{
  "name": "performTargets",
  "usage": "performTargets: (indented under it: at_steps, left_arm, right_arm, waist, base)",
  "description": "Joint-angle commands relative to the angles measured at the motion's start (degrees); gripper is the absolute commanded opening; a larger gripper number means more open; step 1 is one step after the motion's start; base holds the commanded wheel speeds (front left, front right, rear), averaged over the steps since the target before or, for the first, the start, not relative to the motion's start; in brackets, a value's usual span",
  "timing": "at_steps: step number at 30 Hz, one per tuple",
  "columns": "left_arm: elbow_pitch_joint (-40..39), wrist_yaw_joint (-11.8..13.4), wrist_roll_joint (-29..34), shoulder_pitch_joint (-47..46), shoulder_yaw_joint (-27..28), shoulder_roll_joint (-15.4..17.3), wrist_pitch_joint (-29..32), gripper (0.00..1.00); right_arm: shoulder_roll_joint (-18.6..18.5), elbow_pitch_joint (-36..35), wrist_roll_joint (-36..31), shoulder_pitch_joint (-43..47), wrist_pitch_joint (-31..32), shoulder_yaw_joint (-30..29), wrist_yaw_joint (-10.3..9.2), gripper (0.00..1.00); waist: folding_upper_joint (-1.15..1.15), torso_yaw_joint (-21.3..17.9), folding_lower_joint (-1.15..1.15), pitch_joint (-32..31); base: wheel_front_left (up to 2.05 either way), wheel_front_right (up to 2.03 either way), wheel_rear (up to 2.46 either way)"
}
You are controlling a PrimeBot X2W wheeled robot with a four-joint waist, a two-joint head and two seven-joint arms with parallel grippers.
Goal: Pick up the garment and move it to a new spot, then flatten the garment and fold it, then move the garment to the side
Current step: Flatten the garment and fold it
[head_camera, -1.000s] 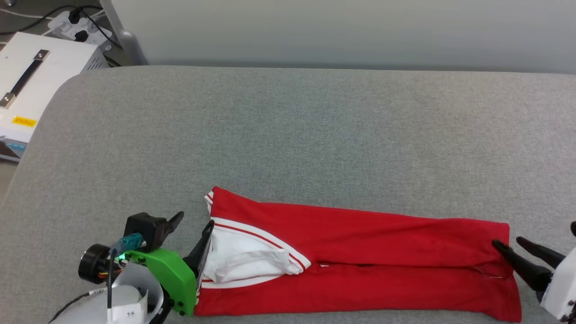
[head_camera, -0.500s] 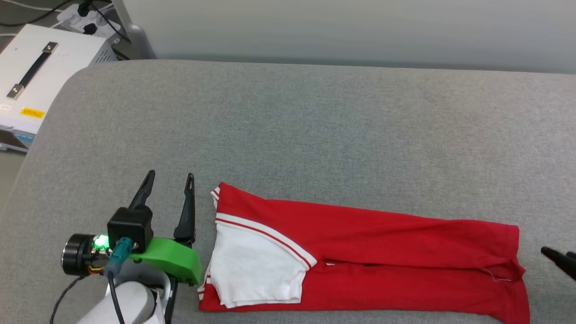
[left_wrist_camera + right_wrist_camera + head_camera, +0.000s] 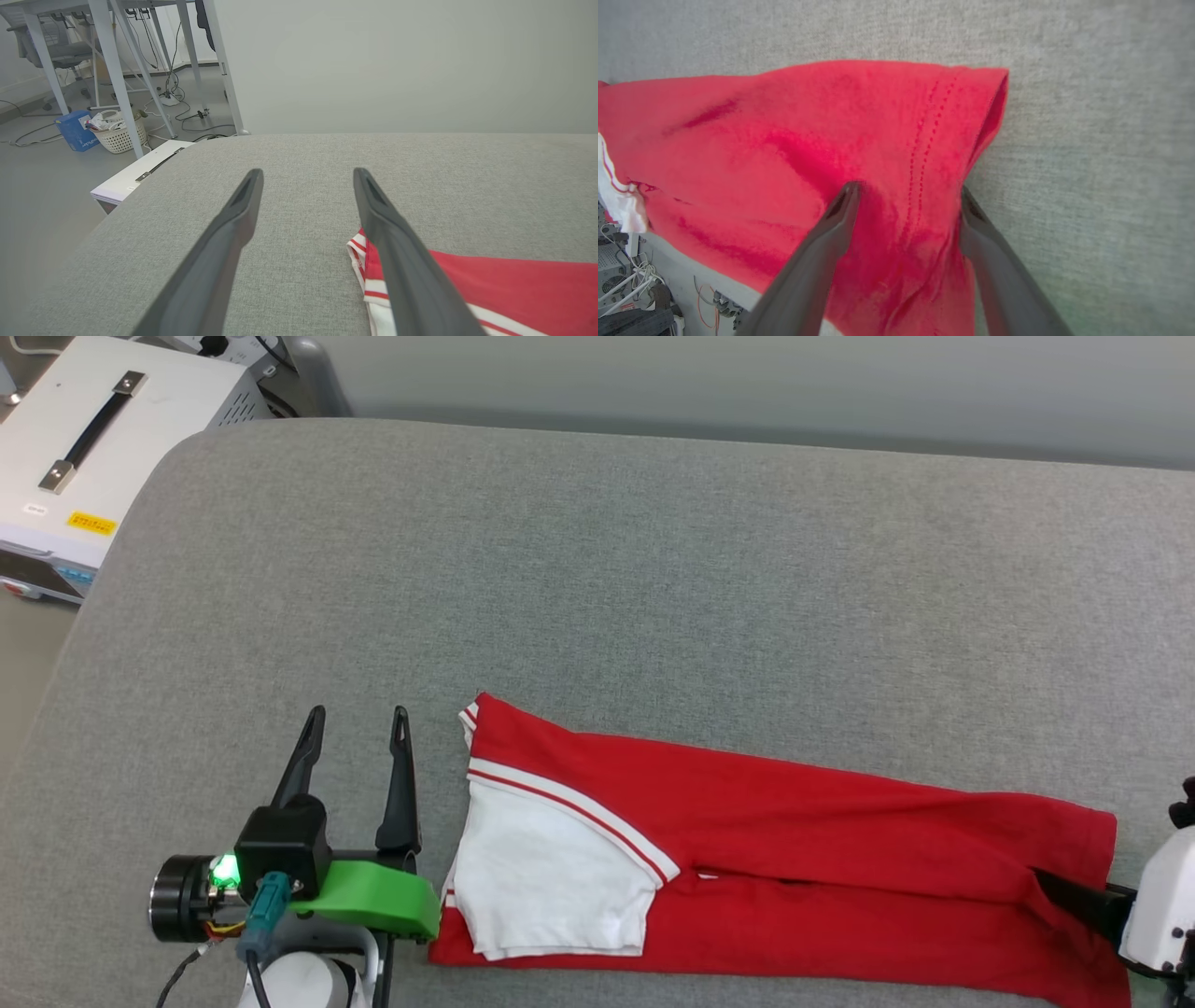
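Dealing with one garment (image 3: 822,831): lying folded into a long, narrow red band along the bottom of the head view, running from lower centre to the lower right corner. Resting flat on the grey cushion (image 3: 653,569) and showing one white sleeve (image 3: 551,887) with striped trim at its left end.

Likely handling as soft, light and limp, sagging and slipping out of its folds if lifted from a single point. Probably calling for a pinch through all layers at both short ends together, the sleeve end and the hem end.

Standing just left of the sleeve end, apart from the cloth: the left gripper (image 3: 358,711), gaping fully and holding nothing. Straddling the hem end at the lower right: the right gripper (image 3: 908,189), also spread wide, one finger lying on top of the red cloth and the other at the hem's edge, not yet pinching.

Counting up: one garment, two grippers, one grey cushion, and one white box (image 3: 93,457) with a handle sitting in the upper left corner.
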Motion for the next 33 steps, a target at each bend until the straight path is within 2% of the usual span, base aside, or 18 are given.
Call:
performTargets:
  at_steps: [1, 6, 7, 8, 12, 13, 14, 15, 24, 29, 33]
  left_arm:
    - [0.01, -0.89, 1.48, 1.31, 1.29, -1.02, -0.32, 1.00]
    - [-0.15, -4.42, 5.16, 3.22, 4.54, -4.00, -0.32, 1.00]
    - [0.04, -4.95, 5.71, 3.47, 4.97, -4.47, -0.32, 1.00]
    - [0.24, -5.48, 6.42, 3.67, 5.55, -5.04, -0.32, 1.00]
    - [1.02, -6.56, 9.24, 4.25, 7.35, -6.57, -0.32, 1.00]
    - [1.11, -6.80, 9.91, 4.32, 7.61, -6.77, -0.32, 1.00]
    - [1.22, -7.09, 10.53, 4.44, 7.94, -7.10, -0.32, 1.00]
    - [1.32, -7.37, 10.88, 4.57, 8.16, -7.35, -0.32, 1.00]
    - [1.93, -9.93, 13.60, 5.84, 10.67, -9.11, -0.32, 1.00]
    - [2.07, -11.00, 14.53, 6.58, 11.60, -10.03, -0.32, 1.00]
    - [2.29, -11.87, 15.18, 7.03, 12.25, -10.54, -0.32, 1.00]
  right_arm:
    - [3.15, 0.66, 0.21, 0.24, 1.03, 2.39, -0.03, 1.00]
    - [4.85, 0.57, 0.44, -0.97, 1.13, 5.17, -0.03, 1.00]
    - [4.84, 0.40, 0.27, -1.18, 0.80, 5.56, -0.03, 0.74]
    - [4.79, 0.32, -0.08, -1.53, 0.01, 5.83, -0.03, 0.00]
    - [3.73, 1.03, -0.19, -2.18, -1.96, 6.11, -0.03, 0.01]
    - [3.21, 1.32, -0.08, -2.24, -2.19, 6.02, -0.03, 0.11]
    - [2.34, 1.59, -0.20, -2.38, -2.85, 5.77, -0.03, 0.10]
    - [1.56, 1.89, -0.37, -2.48, -3.54, 5.45, -0.03, 0.00]
    - [-9.02, 3.47, -0.06, -1.20, -7.70, 1.99, -0.03, 0.00]
    - [-12.54, 2.96, 0.41, -0.37, -8.01, 1.02, -0.03, 0.00]
    - [-14.16, -1.57, 1.73, 0.87, -6.62, 1.12, -0.03, 0.00]
  waist:
    - [0.00, 0.02, 0.00, -0.01]
    - [0.00, -0.24, 0.00, -0.40]
    - [0.00, -0.28, 0.00, -0.49]
    - [0.00, -0.38, 0.00, -0.59]
    - [0.00, -0.74, 0.00, -1.37]
    - [0.00, -0.80, 0.00, -1.56]
    - [0.00, -0.85, 0.00, -1.78]
    - [0.00, -0.89, 0.00, -1.96]
    - [0.00, -1.87, 0.00, -3.70]
    - [0.00, -2.34, 0.00, -4.30]
    - [0.00, -2.37, 0.00, -4.86]
  base:
    - [0.00, 0.00, 0.00]
    - [0.00, 0.00, 0.00]
    - [0.00, 0.00, 0.00]
    - [0.00, 0.00, 0.00]
    - [0.00, 0.00, 0.00]
    - [0.00, 0.00, 0.00]
    - [0.00, 0.00, 0.00]
    - [0.00, 0.00, 0.00]
    - [0.00, 0.00, 0.00]
    - [0.00, 0.00, 0.00]
    - [0.00, 0.00, 0.00]
